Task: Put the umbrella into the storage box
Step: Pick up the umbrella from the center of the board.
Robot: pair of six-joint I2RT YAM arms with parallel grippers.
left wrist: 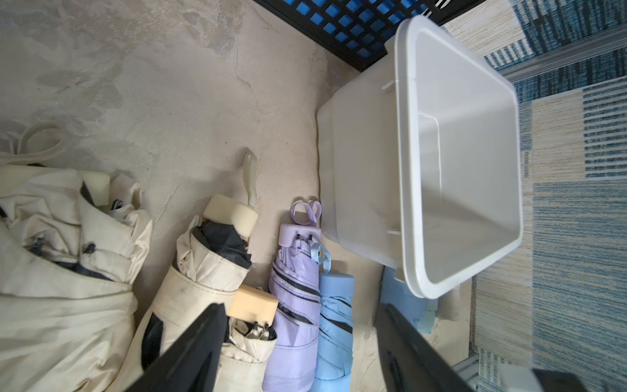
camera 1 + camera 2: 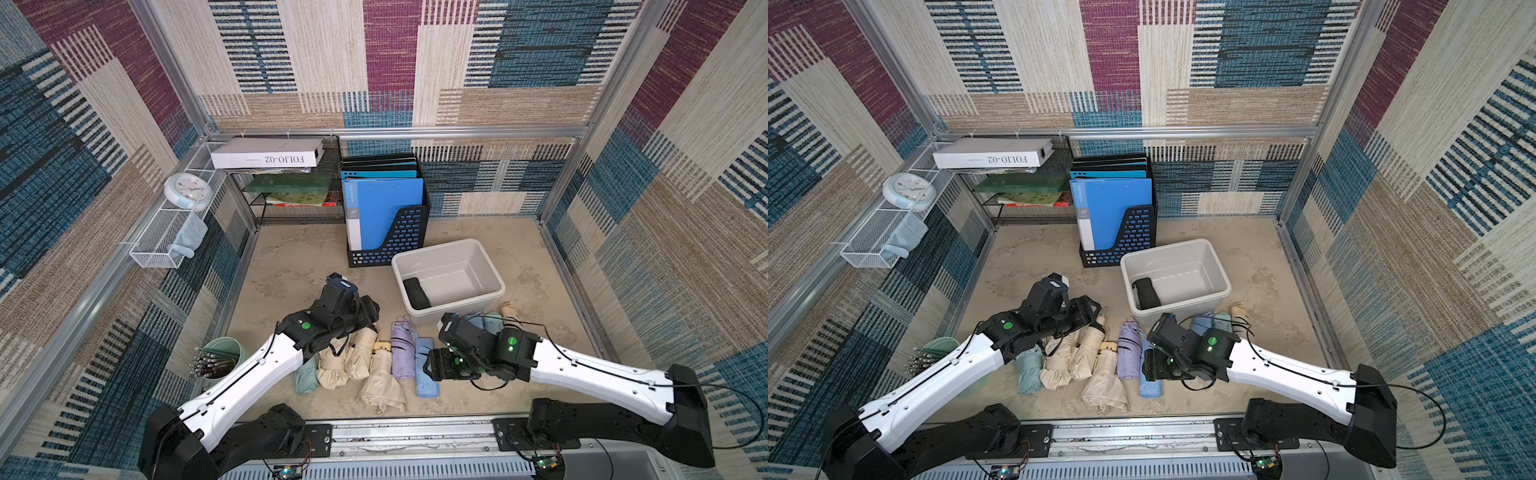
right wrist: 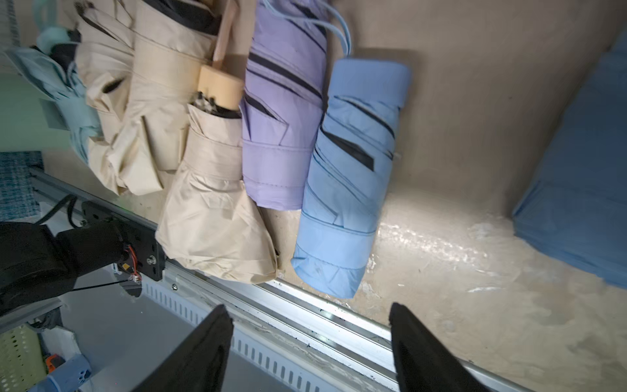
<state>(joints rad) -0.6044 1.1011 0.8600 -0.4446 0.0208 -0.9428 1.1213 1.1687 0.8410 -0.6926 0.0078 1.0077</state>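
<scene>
In a top view I see the storage box (image 2: 453,259) right of centre on the counter (image 2: 291,257), long axis left to right, its right end a little higher in the frame. A folded black umbrella (image 2: 417,293) lies inside along its left end wall, long axis roughly top to bottom. My left claw (image 1: 300,307) and right claw (image 3: 308,307) both gape wide, holding nothing.

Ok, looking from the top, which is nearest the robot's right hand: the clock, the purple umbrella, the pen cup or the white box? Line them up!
1. Purple umbrella, just left of the right hand.
2. White box, behind it.
3. Pen cup, far left.
4. Clock, left wall basket.
</scene>
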